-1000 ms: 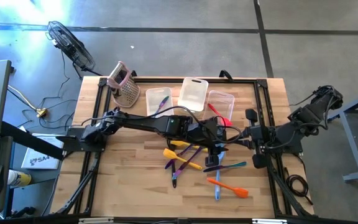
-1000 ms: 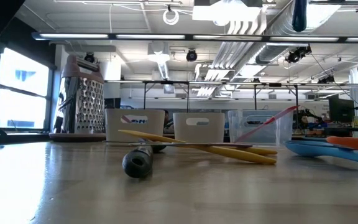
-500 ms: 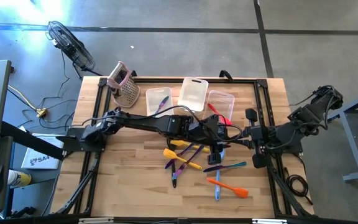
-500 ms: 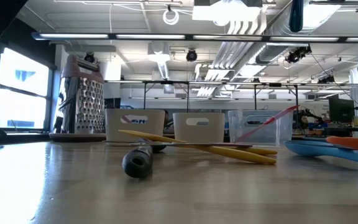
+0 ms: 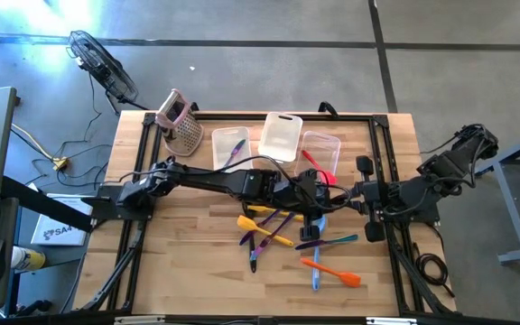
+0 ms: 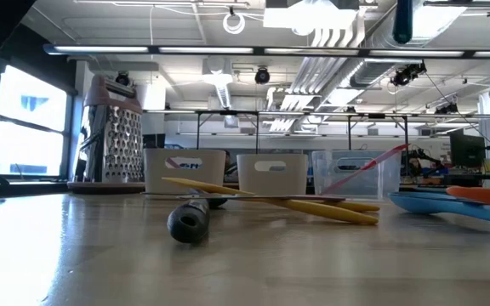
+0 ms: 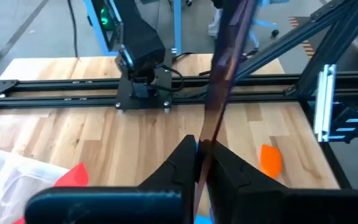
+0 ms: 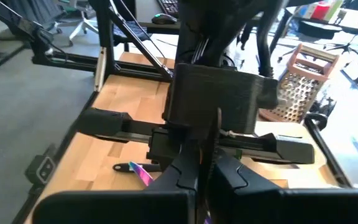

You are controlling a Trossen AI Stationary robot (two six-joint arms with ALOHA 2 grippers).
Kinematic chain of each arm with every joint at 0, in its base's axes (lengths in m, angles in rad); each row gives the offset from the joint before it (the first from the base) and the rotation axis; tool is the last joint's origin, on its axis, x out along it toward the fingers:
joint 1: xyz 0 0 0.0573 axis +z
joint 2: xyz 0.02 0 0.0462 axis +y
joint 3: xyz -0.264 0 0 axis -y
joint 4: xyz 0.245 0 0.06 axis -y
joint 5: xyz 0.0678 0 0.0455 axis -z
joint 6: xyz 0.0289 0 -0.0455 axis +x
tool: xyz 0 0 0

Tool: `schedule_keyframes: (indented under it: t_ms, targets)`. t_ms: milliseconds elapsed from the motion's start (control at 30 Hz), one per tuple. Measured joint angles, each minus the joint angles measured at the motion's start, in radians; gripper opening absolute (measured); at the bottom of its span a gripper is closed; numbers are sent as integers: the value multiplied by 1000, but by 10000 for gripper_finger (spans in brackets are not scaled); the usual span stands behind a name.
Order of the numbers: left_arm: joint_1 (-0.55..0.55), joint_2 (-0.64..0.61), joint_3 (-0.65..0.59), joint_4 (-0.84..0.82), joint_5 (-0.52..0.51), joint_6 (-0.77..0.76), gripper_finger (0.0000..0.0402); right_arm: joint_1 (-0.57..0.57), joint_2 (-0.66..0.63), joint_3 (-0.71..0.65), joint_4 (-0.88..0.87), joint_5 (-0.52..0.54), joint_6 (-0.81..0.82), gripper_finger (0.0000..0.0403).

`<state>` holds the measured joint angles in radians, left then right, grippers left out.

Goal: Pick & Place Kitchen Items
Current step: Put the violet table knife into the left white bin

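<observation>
The kitchen items lie in a loose heap [image 5: 287,236] at the table's middle: yellow [image 5: 262,219], purple, black, blue and orange [image 5: 332,271] slim utensils. In the low view a yellow one [image 6: 296,204] lies across a black handle [image 6: 187,223]. My left gripper [image 5: 310,217] reaches over the heap's right side and is shut on a dark purplish slim handle [image 7: 224,81]. My right gripper [image 5: 359,199] waits shut just right of it, holding the same handle; the right wrist view shows its fingers [image 8: 185,171] closed. My left gripper pinches the dark purplish handle [image 7: 207,138] between its two fingers. The handle runs out from between the fingertips and leaves the left wrist view at its upper edge. The gripper hides the lower end, so I cannot tell whether it rests on the table.
Three clear tubs [image 5: 229,144] [image 5: 280,135] [image 5: 321,149] stand in a row at the far edge; the left one holds a purple utensil, the right one a red utensil [image 5: 312,162]. A pink-topped grater [image 5: 182,126] stands at the far left. Black frame rails [image 5: 377,162] border the table.
</observation>
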<state>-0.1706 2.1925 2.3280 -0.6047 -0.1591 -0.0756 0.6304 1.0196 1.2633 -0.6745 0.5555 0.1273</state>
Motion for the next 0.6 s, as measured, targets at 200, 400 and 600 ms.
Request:
schedule_keyframes:
  t_ms: [200,400,600]
  targets:
    - [-1,0,0,-3,-5,-7,8,0,0,0,-9,-1,4,4]
    - [-1,0,-1,-7,-4,-27,7,2,0,0,-25,-7,60,4]
    - [-1,0,-1,-9,-2,-30,7,2,-1,1,-31,-30,52,4]
